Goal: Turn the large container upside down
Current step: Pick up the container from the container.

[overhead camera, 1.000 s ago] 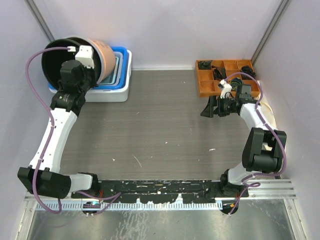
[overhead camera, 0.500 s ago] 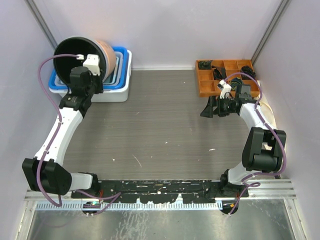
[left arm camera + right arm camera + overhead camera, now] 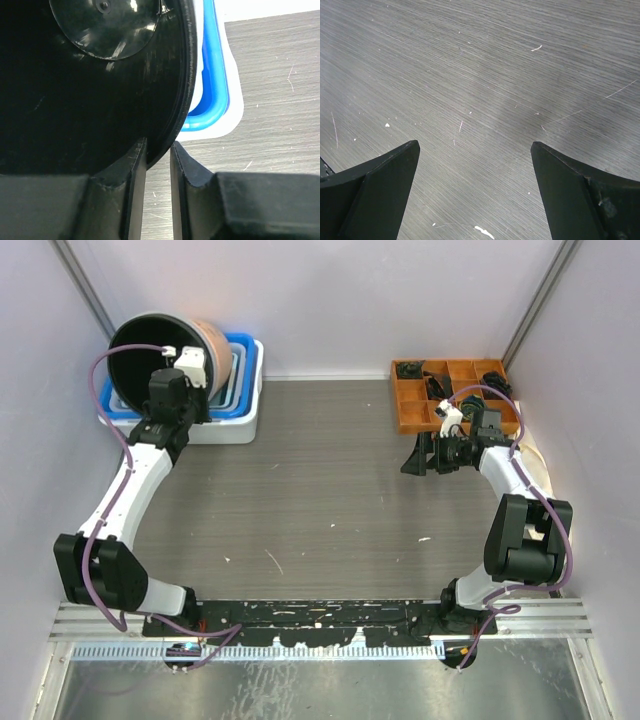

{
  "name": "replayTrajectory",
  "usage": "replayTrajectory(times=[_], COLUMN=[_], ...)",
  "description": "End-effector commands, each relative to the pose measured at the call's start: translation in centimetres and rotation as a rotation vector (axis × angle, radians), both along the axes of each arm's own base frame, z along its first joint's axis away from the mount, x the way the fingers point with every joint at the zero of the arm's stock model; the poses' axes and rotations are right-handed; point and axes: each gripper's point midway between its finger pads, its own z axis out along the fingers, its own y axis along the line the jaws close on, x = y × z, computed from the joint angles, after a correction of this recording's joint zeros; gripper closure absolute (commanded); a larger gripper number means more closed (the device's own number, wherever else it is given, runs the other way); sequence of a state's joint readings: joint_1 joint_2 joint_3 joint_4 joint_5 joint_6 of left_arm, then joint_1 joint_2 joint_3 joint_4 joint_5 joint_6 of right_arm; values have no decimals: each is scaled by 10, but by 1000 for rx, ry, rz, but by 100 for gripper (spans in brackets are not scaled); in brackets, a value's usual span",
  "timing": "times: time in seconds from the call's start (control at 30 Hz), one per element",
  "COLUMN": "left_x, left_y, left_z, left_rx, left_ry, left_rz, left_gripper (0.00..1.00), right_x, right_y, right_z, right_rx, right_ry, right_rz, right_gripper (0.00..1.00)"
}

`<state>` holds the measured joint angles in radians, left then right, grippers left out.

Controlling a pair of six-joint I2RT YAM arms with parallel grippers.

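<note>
The large container (image 3: 140,345) is a round pot, black inside and orange outside (image 3: 216,340). It is tipped on its side over the blue bin (image 3: 247,368) at the back left, with its mouth facing left. My left gripper (image 3: 180,380) is shut on its lower rim. In the left wrist view the black wall (image 3: 75,100) fills the left half of the frame, and the rim (image 3: 165,142) sits pinched in my left gripper (image 3: 158,152). My right gripper (image 3: 420,458) is open and empty just above the bare table at the right, also in its wrist view (image 3: 475,150).
The blue bin sits nested in a white tub (image 3: 225,430) against the back wall; its blue rim (image 3: 220,85) shows beside the pot. An orange compartment tray (image 3: 410,405) with small dark parts stands at the back right. Grey walls close in on both sides.
My left arm has swung right and slightly back, carrying the pot on its side further over the blue bin. The right arm has not moved.
</note>
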<state>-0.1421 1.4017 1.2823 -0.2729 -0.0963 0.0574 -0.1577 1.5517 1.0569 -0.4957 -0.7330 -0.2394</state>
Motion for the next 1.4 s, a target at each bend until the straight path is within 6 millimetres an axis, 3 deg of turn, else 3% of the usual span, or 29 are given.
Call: replayTrajectory(times=[0.0, 0.13, 0.3, 0.43, 1.03, 1.1, 1.2, 1.37], left_x=[15, 17, 23, 31, 32, 31, 25, -1], left_y=[-6, -5, -3, 0, 0, -3, -8, -9], left_z=[41, 43, 35, 33, 40, 40, 53, 93], left_rx=[-44, -39, -19, 5, 13, 12, 12, 53], left_ry=[-121, -123, -110, -114, -122, -119, -128, -172], left_rz=[-8, -8, 0, 15, 8, -9, -37, -56], left_gripper=[78, 80, 67, 66, 100, 100, 100, 100], right_x=[12, 11, 12, 11, 11, 11, 11, 11], right_y=[-1, -1, -1, 0, 1, 1, 0, 0], right_z=[14, 13, 13, 13, 11, 11, 11, 10], right_rx=[-18, -19, -20, -21, -28, -29, -32, -35], right_ry=[-61, -60, -59, -58, -54, -53, -55, -53], right_rz=[17, 18, 18, 20, 25, 26, 26, 26], right_gripper=[0, 0, 0, 0, 0, 0, 0, 0])
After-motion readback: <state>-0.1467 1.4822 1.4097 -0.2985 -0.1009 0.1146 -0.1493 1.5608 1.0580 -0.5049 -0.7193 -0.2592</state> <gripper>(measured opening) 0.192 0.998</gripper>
